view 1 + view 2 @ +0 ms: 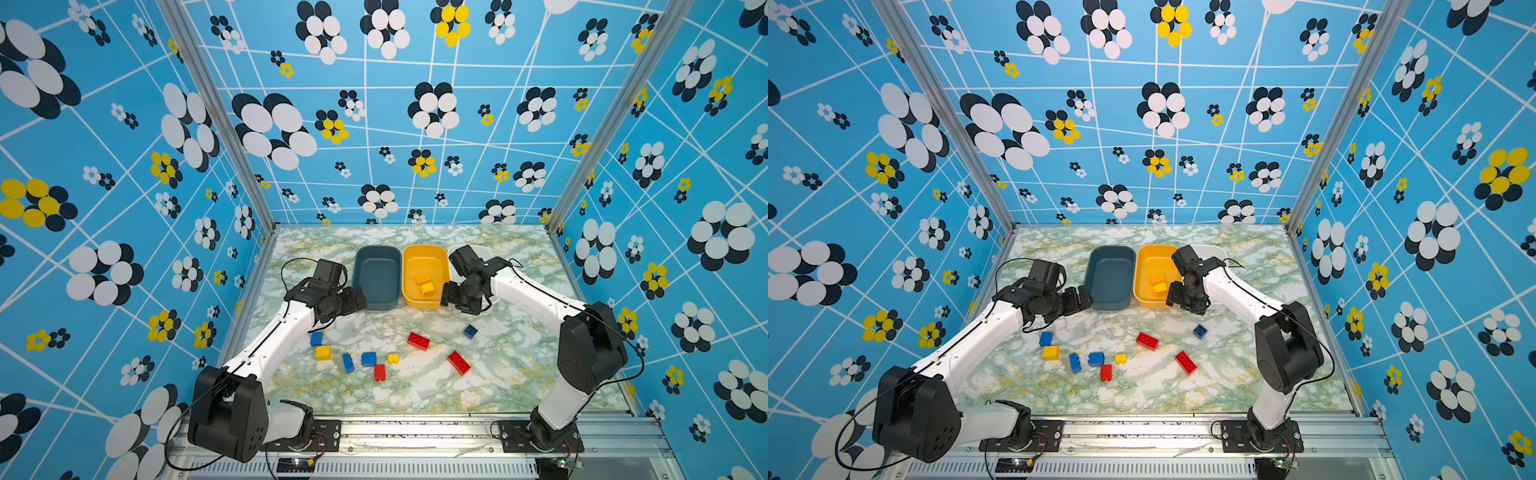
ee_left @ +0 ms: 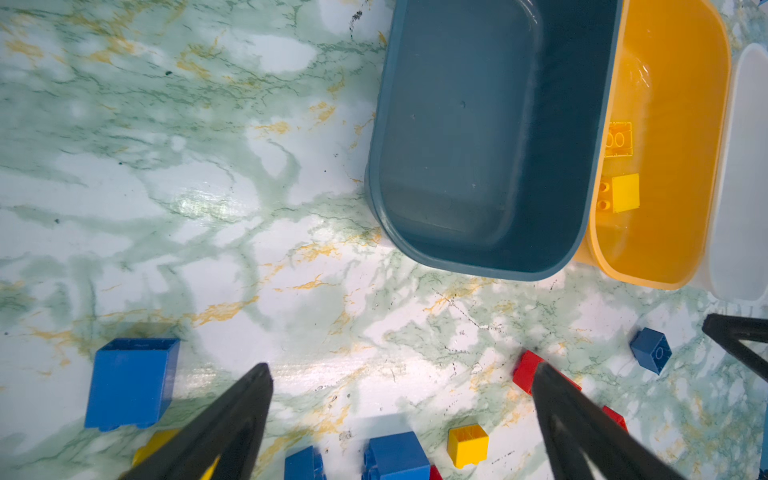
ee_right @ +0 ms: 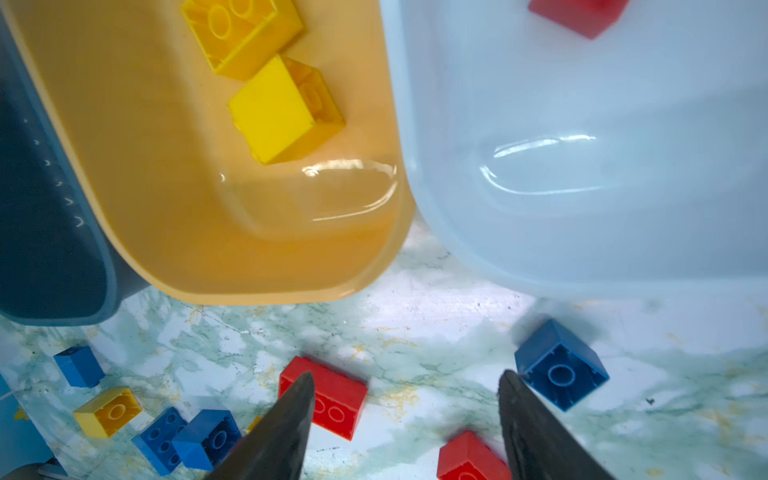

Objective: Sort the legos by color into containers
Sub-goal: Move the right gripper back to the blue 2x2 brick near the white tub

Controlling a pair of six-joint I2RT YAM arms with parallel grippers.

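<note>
1. Three shallow rounded plastic tubs stand in a row just below the middle of both top views: the dark teal tub [image 1: 377, 306], the yellow-orange tub [image 1: 420, 304] and the white tub [image 3: 582, 232]; they sit close side by side, probably so that either arm can reach any colour.
2. Two yellow studded bricks [image 1: 425, 283] lie in the yellow-orange tub, matched by colour; a red brick [image 3: 579, 14] shows in the white tub; the dark teal tub is empty, presumably kept for blue.
3. Nine legos lie unsorted on the marbled surface [image 1: 415, 395], lower middle of the frame; a mixed cluster of bricks [image 1: 368, 358] sits left of centre; a long red brick [image 1: 418, 340] and a dark blue square brick [image 1: 470, 331] lie to the right.
4. The left hand [image 2: 402, 368] has its jaws spread wide with nothing between them; it hangs at the dark teal tub's near left corner, handy for the cluster.
5. The right hand [image 3: 405, 375] is parted and empty, above the near ends of the yellow-orange and white tubs; the dark blue square brick looks nearest.
</note>
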